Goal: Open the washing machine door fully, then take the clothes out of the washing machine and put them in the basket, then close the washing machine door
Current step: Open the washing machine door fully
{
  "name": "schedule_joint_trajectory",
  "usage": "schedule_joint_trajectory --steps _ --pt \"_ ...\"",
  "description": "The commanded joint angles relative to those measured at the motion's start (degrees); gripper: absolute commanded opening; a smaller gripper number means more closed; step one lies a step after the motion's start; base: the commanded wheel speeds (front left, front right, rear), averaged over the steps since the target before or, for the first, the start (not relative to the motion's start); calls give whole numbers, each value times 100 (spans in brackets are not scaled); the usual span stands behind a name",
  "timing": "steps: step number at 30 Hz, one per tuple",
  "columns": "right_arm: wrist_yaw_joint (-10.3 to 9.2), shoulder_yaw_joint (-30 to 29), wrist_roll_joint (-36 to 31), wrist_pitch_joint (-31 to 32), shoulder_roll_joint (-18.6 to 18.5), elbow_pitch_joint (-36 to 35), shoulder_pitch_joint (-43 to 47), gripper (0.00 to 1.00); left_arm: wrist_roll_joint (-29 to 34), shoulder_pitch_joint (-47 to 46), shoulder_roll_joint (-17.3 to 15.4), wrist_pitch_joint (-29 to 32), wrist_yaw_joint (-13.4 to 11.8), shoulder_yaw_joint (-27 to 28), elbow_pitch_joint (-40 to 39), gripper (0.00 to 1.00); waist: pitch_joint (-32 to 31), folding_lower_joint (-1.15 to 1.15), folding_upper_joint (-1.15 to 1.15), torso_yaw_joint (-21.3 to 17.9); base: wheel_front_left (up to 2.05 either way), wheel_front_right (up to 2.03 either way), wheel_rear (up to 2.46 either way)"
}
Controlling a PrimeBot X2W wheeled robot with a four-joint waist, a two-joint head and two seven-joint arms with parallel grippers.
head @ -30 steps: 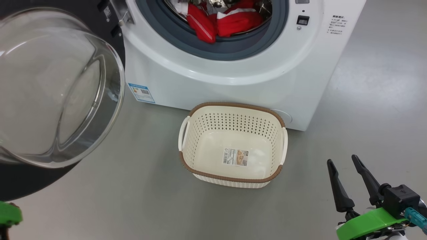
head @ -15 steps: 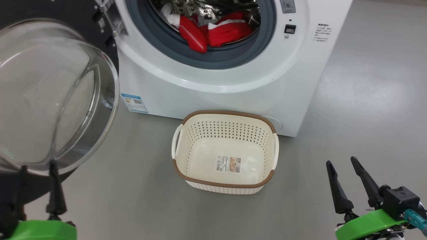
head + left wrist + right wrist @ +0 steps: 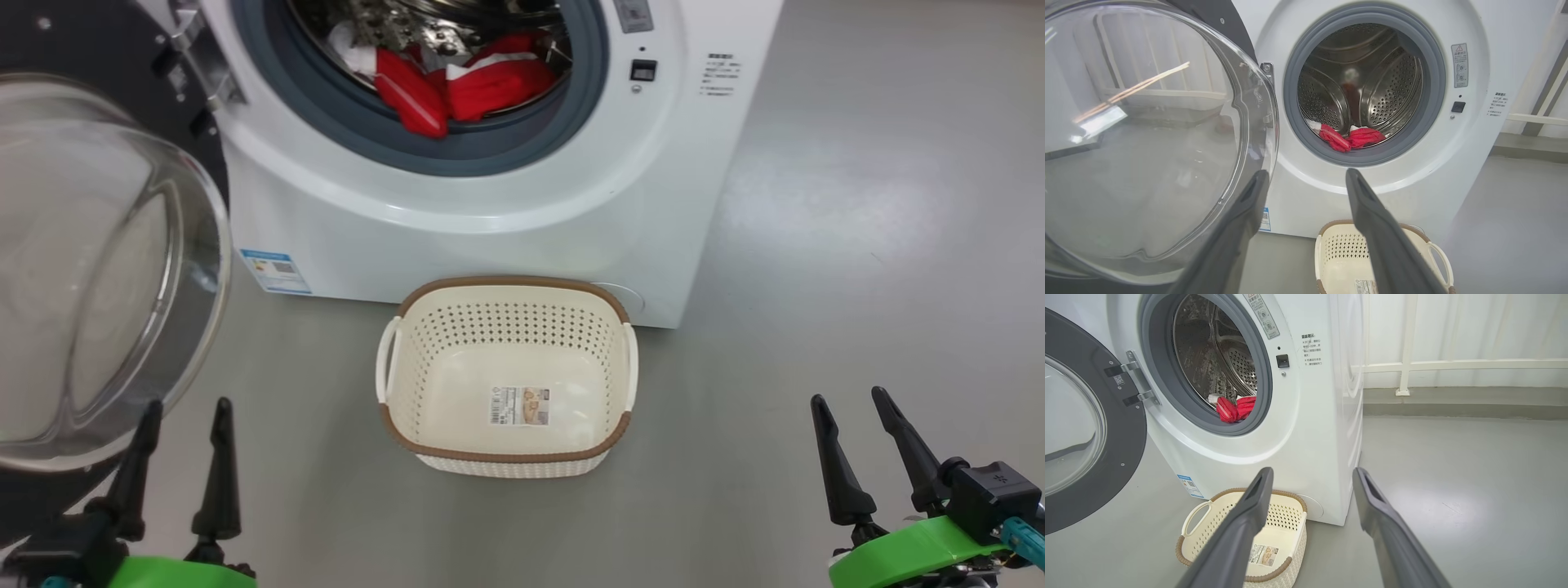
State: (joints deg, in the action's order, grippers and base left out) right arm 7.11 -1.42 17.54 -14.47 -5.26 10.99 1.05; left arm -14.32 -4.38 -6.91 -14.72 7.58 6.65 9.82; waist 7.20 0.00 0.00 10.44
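Standing wide open on its hinge [image 3: 192, 57], the washing machine door [image 3: 98, 269] swings out on the robot's left, its clear glass bowl bulging toward the head camera with the black rim behind it; the washing machine [image 3: 490, 220] faces the robot, its grey rubber ring [image 3: 490, 155] and steel drum [image 3: 392, 24] exposed; the clothes [image 3: 453, 86], red with white patches, lie bunched at the bottom front of the drum, one red piece drooping onto the ring; the basket [image 3: 506, 284] sits on the floor [image 3: 816, 245] just in front of the machine's base, a paper label [image 3: 520, 406] showing on its bare bottom; the left gripper [image 3: 188, 404] rises at the lower left of the head view, near the lower edge of the door glass, its two dark fingers spread apart with nothing between them; the right gripper [image 3: 849, 397] stands at the lower right, well apart from the basket, fingers likewise parted and gripping nothing.
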Motion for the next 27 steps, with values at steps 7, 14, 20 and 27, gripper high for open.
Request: schedule_joint_trajectory --steps 7,14,20,27 --pt "37 18 -18 -52 -20 -168 -98 100 -163 45 -241 -28 -9 -220 -369 100 55 0 0 -380 0 0 0" --pt "37 -55 -13 -52 5 -197 -87 100 -271 88 -277 -28 -9 -453 -466 100 72 0 0 -524 0 0 0" --pt "37 -101 -21 -52 26 -234 -79 100 -361 106 -251 -28 -9 -597 -502 100 97 0 0 -633 0 0 0" --pt "37 -153 -29 -52 37 -252 -79 100 -430 89 -261 -28 -9 -717 -510 100 120 0 0 -676 0 0 0"
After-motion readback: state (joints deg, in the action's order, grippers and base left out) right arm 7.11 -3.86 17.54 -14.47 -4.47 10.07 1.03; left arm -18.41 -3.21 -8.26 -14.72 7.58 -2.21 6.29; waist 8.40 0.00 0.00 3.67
